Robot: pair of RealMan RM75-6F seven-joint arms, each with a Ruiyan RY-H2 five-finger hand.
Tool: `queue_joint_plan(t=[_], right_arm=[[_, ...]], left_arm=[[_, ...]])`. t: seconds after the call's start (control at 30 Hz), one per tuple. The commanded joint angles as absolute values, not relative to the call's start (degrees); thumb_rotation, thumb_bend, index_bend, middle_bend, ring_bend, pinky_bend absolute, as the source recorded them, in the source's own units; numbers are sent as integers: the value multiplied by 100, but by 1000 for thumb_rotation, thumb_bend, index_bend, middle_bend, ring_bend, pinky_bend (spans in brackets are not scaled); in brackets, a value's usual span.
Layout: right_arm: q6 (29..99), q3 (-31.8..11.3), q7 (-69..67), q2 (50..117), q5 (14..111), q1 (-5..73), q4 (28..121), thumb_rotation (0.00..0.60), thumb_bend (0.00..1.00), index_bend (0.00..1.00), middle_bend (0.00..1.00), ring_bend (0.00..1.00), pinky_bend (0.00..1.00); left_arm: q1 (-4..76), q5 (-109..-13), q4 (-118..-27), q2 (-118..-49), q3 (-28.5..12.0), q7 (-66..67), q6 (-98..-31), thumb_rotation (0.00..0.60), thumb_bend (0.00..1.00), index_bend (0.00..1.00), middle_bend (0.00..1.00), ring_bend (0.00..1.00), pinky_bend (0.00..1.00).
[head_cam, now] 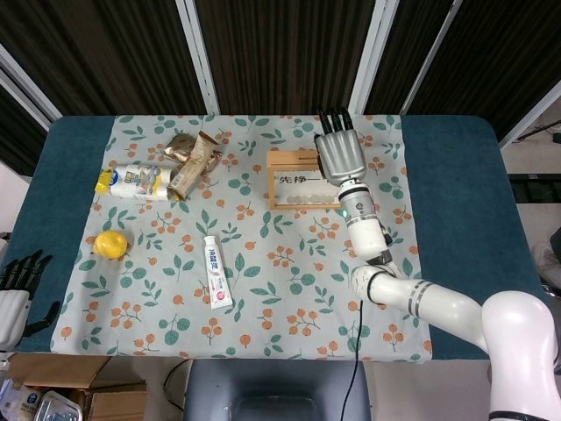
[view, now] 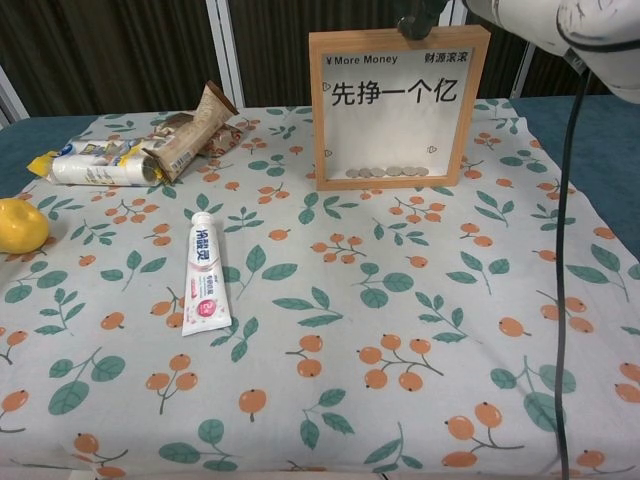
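My right hand (head_cam: 340,151) hovers over the right end of the wooden framed coin box (head_cam: 295,180), thumb and index finger pinching a coin, the other fingers stretched out. In the chest view the coin box (view: 398,108) stands upright with coins along its bottom, and a dark fingertip (view: 414,24) shows at its top edge. My left hand (head_cam: 16,294) hangs off the table's left side, fingers apart and empty. A toothpaste tube (head_cam: 216,270) lies in the middle of the cloth, a lemon (head_cam: 110,244) to its left.
A white and blue packet (head_cam: 136,181) and brown snack wrappers (head_cam: 193,158) lie at the back left of the floral cloth (head_cam: 289,289). A black cable (view: 566,260) hangs down at the right. Cardboard boxes (head_cam: 83,399) sit below the table's front left.
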State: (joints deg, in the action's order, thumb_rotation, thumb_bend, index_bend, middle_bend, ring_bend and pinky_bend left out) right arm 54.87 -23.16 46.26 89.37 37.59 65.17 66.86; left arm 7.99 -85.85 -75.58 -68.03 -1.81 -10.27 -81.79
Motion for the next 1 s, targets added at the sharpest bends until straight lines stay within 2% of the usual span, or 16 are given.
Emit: queue_joint_plan(t=[0.03, 0.07, 0.1, 0.17, 0.33, 0.43, 0.53, 0.63, 0.7, 0.8, 0.9, 1.0], right_arm=[[5466, -2297, 4594, 8901, 3737, 6516, 6728, 600, 619, 361, 119, 0, 0], [5468, -2302, 4556, 8886, 3743, 6511, 6750, 600, 620, 203, 118, 0, 0], [5492, -2315, 4481, 8864, 3773, 6499, 6782, 600, 619, 100, 116, 0, 0], [5573, -2339, 4345, 8823, 3855, 6462, 6842, 600, 616, 0, 105, 0, 0], [6068, -2346, 3873, 8394, 4268, 6075, 7459, 600, 612, 0, 79, 0, 0], [6668, -2156, 3485, 7888, 4785, 5487, 8190, 600, 612, 0, 79, 0, 0], [7390, -1647, 2928, 7234, 5566, 4577, 9042, 600, 612, 0, 59, 0, 0], [8086, -881, 2240, 6690, 6342, 3518, 9542, 600, 597, 0, 15, 0, 0], [8406, -332, 1765, 6510, 6671, 2835, 9580, 600, 569, 0, 0, 0, 0], [8541, 243, 1217, 6517, 6795, 2091, 9309, 600, 518, 0, 0, 0, 0], [8606, 456, 785, 6707, 6796, 1604, 8907, 600, 475, 0, 0, 0, 0], [8686, 478, 412, 6920, 6876, 1314, 8550, 600, 454, 0, 0, 0, 0]], left_arm=[[796, -8590, -7570, -6799, -180, -1020, -8186, 600, 376, 0, 0, 0, 0], [801, -8586, -7571, -6798, -185, -1020, -8180, 600, 376, 0, 0, 0, 0], [804, -8585, -7575, -6796, -189, -1016, -8179, 600, 376, 0, 0, 0, 0], [808, -8584, -7585, -6790, -192, -1008, -8174, 600, 377, 0, 0, 0, 0], [837, -8605, -7663, -6742, -197, -929, -8156, 600, 375, 0, 0, 0, 0], [843, -8621, -7726, -6714, -207, -875, -8181, 600, 376, 0, 0, 0, 0], [842, -8630, -7786, -6696, -200, -821, -8186, 600, 376, 0, 0, 0, 0], [844, -8638, -7847, -6687, -204, -758, -8203, 600, 376, 0, 0, 0, 0], [833, -8645, -7877, -6690, -203, -723, -8230, 600, 376, 0, 0, 0, 0], [816, -8660, -7925, -6687, -180, -640, -8244, 600, 376, 0, 0, 0, 0], [812, -8666, -7981, -6671, -188, -559, -8273, 600, 377, 0, 0, 0, 0], [803, -8668, -8020, -6676, -199, -529, -8309, 600, 377, 0, 0, 0, 0]])
